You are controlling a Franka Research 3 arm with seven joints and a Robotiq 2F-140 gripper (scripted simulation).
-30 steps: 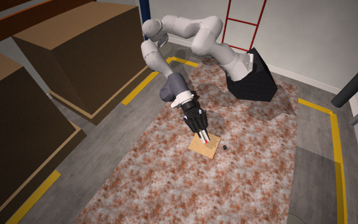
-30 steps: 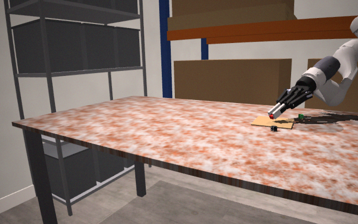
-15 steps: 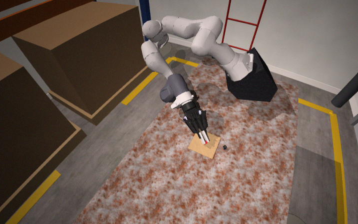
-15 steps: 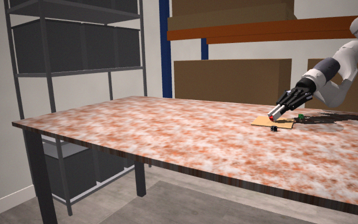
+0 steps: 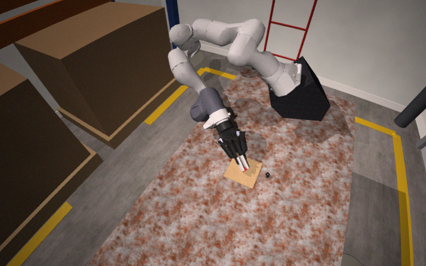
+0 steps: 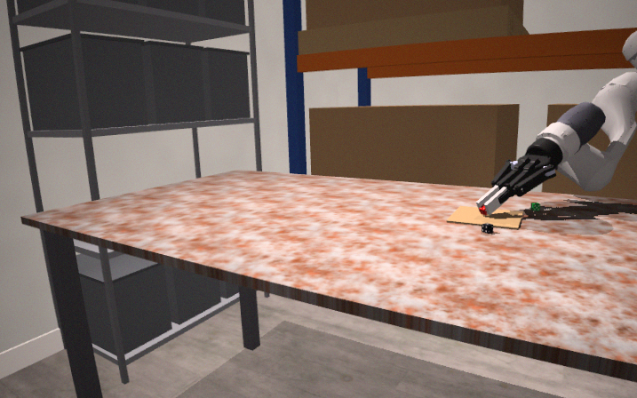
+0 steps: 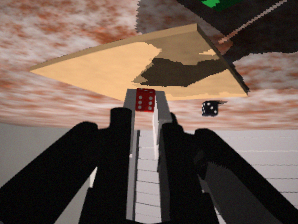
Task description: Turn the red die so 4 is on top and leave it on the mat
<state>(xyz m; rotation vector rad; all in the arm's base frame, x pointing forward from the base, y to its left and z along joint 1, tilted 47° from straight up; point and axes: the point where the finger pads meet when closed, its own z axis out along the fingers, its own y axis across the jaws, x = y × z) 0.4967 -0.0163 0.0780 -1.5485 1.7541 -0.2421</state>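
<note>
My gripper (image 5: pixel 243 167) (image 6: pixel 483 207) (image 7: pixel 144 105) is tilted and shut on the red die (image 5: pixel 245 168) (image 6: pixel 482 210) (image 7: pixel 145 100), holding it between the white fingertips just above the tan mat (image 5: pixel 237 176) (image 6: pixel 466 216) (image 7: pixel 93 68). The die's top face cannot be read. The mat lies flat on the speckled table (image 5: pixel 207 214) (image 6: pixel 310 247). A black die (image 5: pixel 267 174) (image 6: pixel 487 228) (image 7: pixel 210 108) lies on the table just off the mat's edge. A green die (image 6: pixel 535 207) lies on the table beyond the mat, hidden by my arm in the top view.
The robot's black base (image 5: pixel 302 95) stands at the far end of the table. Large brown boxes (image 5: pixel 101 59) stand to one side of the table, and a grey shelf rack (image 6: pixel 127 99) stands off the other end.
</note>
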